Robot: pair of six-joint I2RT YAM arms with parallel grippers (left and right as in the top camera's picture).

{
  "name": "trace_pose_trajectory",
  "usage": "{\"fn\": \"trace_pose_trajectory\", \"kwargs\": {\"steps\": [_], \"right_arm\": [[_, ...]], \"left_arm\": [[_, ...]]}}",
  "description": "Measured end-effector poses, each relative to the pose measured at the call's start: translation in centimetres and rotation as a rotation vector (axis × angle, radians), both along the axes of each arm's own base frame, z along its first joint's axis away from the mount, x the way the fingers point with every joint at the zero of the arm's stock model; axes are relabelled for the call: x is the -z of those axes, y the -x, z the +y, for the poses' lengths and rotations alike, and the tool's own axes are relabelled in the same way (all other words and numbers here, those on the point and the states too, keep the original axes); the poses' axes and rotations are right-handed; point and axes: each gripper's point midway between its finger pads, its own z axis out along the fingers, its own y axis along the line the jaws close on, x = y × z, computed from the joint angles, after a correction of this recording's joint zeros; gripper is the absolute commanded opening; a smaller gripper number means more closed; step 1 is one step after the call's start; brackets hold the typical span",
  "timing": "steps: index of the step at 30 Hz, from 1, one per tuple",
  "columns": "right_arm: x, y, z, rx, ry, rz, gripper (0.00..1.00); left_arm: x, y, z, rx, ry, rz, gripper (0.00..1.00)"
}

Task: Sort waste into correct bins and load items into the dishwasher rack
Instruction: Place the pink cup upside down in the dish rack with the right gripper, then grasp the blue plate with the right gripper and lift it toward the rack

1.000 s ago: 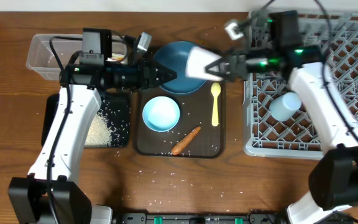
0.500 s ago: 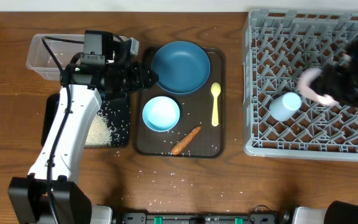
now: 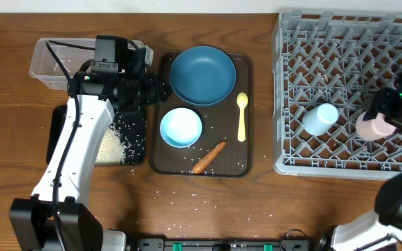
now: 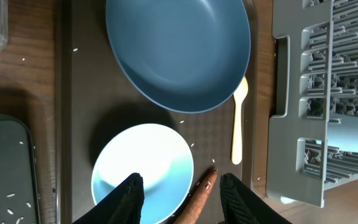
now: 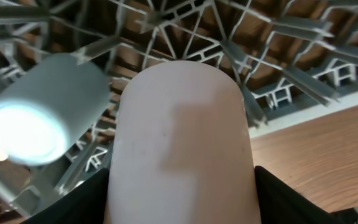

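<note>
My right gripper (image 3: 379, 120) is opening around the pink cup (image 3: 370, 127), set down in the grey dishwasher rack (image 3: 347, 42) near its front right. In the right wrist view the pink cup (image 5: 179, 137) fills the space between my fingers. The light blue cup (image 3: 319, 118) lies beside it. My left gripper (image 3: 160, 90) is open and empty above the brown tray's left side. Below it are the dark blue plate (image 4: 179, 53), the light blue bowl (image 4: 145, 171), the yellow spoon (image 4: 238, 127) and the carrot stick (image 4: 201, 196). The napkin and wrapper are out of view.
The brown serving tray (image 3: 246, 164) sits at the middle. The black tray (image 3: 137, 150), holding rice, and the clear box (image 3: 51, 59) are at the left, partly under my left arm. Loose rice grains (image 3: 187, 202) lie on the table in front.
My right arm swung from over the plate to the rack with the pink cup and lowered it beside the light blue cup. My left gripper drew back slightly to the left.
</note>
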Motion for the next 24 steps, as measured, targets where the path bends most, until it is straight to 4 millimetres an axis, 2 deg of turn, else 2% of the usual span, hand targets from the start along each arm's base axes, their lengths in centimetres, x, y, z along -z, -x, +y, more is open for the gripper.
{"fn": "trace_pose_trajectory", "kwargs": {"steps": [1,4,5,8,15,17,20,24], "right_arm": [[0.8,-0.1,-0.1,0.0,-0.009,0.021,0.66],[2.6,-0.3,-0.1,0.007,-0.031,0.074,0.84],[3.1,-0.3,-0.2,0.008,-0.037,0.088,0.86],[4.0,-0.6,-0.2,0.005,-0.045,0.104,0.99],[3.9,-1.1,0.2,0.0,-0.076,0.078,0.99],[3.2,-1.7,0.6,-0.008,-0.099,0.048,0.99],[1.1,-4.0,1.5,-0.037,-0.124,-0.056,0.95],[-3.8,-9.0,4.6,-0.148,-0.13,-0.311,0.9]], "left_arm": [[0.0,0.0,0.0,0.001,0.0,0.0,0.43],[0.1,0.1,0.0,0.002,-0.002,0.003,0.43],[0.1,0.1,0.0,0.002,-0.002,0.003,0.43],[0.1,0.1,0.0,0.001,-0.004,0.003,0.43],[0.1,0.1,0.1,0.002,-0.005,0.004,0.43],[0.1,0.1,0.1,0.002,-0.005,0.004,0.43],[0.1,0.1,0.1,0.001,-0.006,0.006,0.43],[0.3,0.0,0.4,-0.008,-0.028,0.003,0.45]]}}
